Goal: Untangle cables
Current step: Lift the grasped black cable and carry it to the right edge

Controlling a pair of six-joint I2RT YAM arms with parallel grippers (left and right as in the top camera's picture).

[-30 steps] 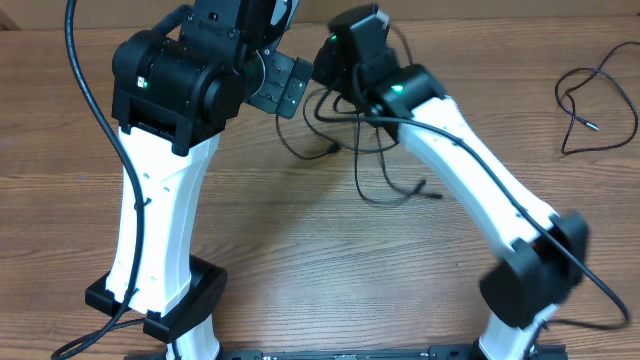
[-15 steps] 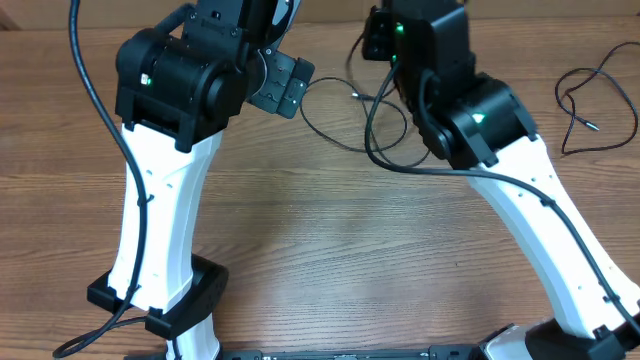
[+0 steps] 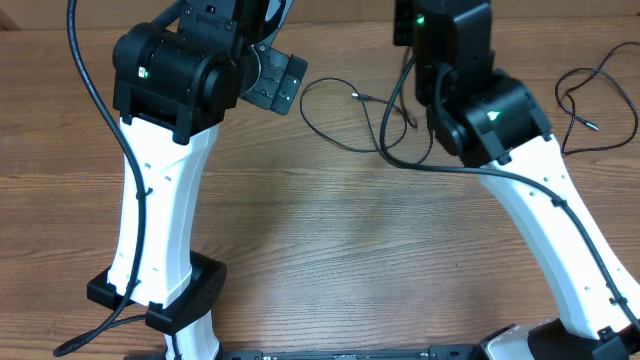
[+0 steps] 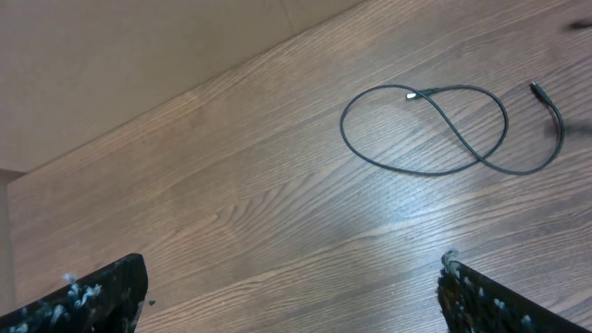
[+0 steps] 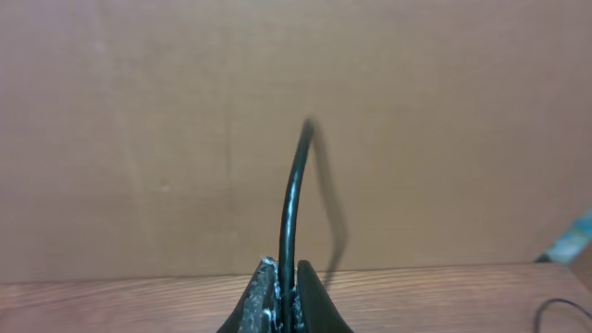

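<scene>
Near the far edge of the desk (image 3: 300, 230), our right gripper (image 5: 285, 289) is clamped on one thin black cable (image 5: 292, 203), which we judge light, limp and slippery, while loose loops (image 4: 343, 132) lie below our left gripper (image 4: 287, 296), its fingers wide apart; a plug end (image 4: 410, 94) offers the firmer hold.

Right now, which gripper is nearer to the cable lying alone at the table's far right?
Right. The right gripper, shut on another cable, sits left of the lone cable. The left gripper, open, hangs even farther left.
</scene>
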